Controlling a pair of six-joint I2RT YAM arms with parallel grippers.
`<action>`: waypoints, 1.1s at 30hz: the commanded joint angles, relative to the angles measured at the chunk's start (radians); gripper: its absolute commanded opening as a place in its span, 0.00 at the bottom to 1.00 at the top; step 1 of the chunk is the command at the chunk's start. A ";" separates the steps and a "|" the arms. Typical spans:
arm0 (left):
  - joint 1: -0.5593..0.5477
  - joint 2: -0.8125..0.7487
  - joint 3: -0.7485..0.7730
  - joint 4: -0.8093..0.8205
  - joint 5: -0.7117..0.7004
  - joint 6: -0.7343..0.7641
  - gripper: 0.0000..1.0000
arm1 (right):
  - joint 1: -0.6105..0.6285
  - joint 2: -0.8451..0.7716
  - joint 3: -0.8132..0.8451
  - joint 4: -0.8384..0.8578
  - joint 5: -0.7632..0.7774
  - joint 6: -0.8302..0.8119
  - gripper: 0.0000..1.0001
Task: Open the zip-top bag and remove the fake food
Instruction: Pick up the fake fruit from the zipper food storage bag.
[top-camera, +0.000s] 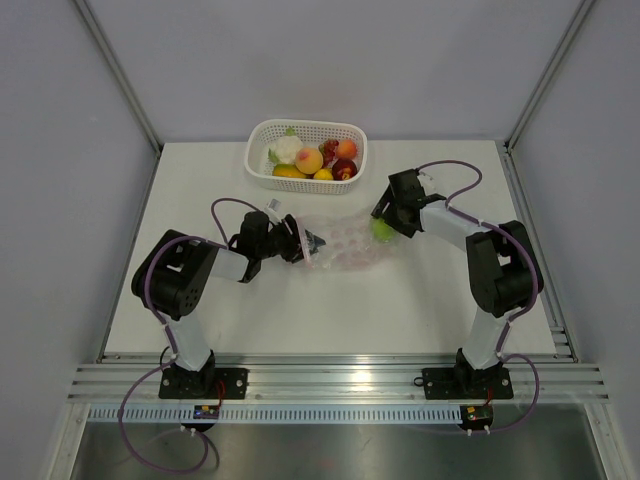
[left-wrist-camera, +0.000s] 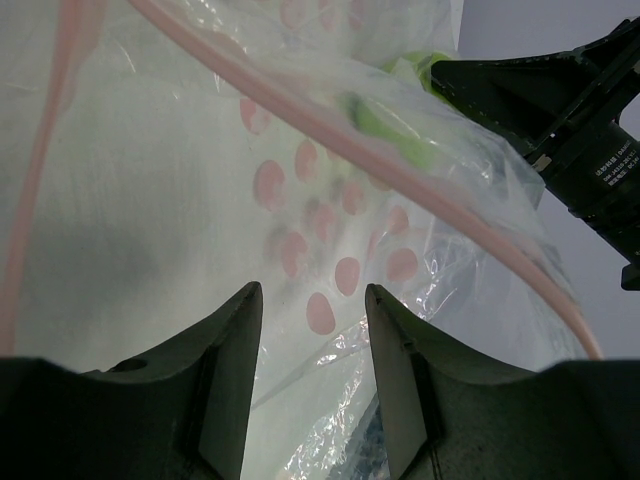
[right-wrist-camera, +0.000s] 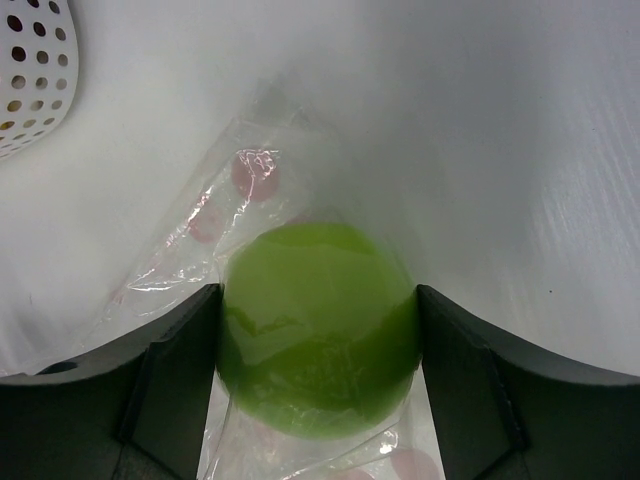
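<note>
The zip-top bag (top-camera: 345, 248) lies crumpled mid-table between both arms. My left gripper (top-camera: 303, 245) is at its left end, where the pink zip strip (left-wrist-camera: 440, 200) runs. In the left wrist view its jaws (left-wrist-camera: 312, 290) stand apart, with dotted clear plastic (left-wrist-camera: 300, 200) spread around and between them; no pinch shows. A green apple (right-wrist-camera: 318, 330), one piece of the fake food, sits in the bag's right end. My right gripper (right-wrist-camera: 318, 290) is shut on it through the plastic, a finger touching each side. From above that gripper (top-camera: 385, 222) covers only a small part of the apple (top-camera: 381, 232).
A white perforated basket (top-camera: 305, 127) stands at the back middle, holding several fruits and vegetables (top-camera: 310, 160); its corner shows in the right wrist view (right-wrist-camera: 30, 70). The right arm's dark gripper body (left-wrist-camera: 560, 110) looms beyond the bag. Grey walls enclose the white table.
</note>
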 joint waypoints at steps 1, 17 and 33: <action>-0.005 0.004 0.028 0.061 0.024 0.013 0.48 | -0.009 -0.007 0.002 -0.033 0.065 -0.014 0.57; -0.005 0.010 0.032 0.070 0.034 0.011 0.48 | 0.124 -0.253 -0.133 0.089 -0.036 -0.065 0.75; -0.005 0.010 0.029 0.070 0.035 0.011 0.48 | 0.126 -0.227 -0.104 0.030 0.018 -0.092 0.97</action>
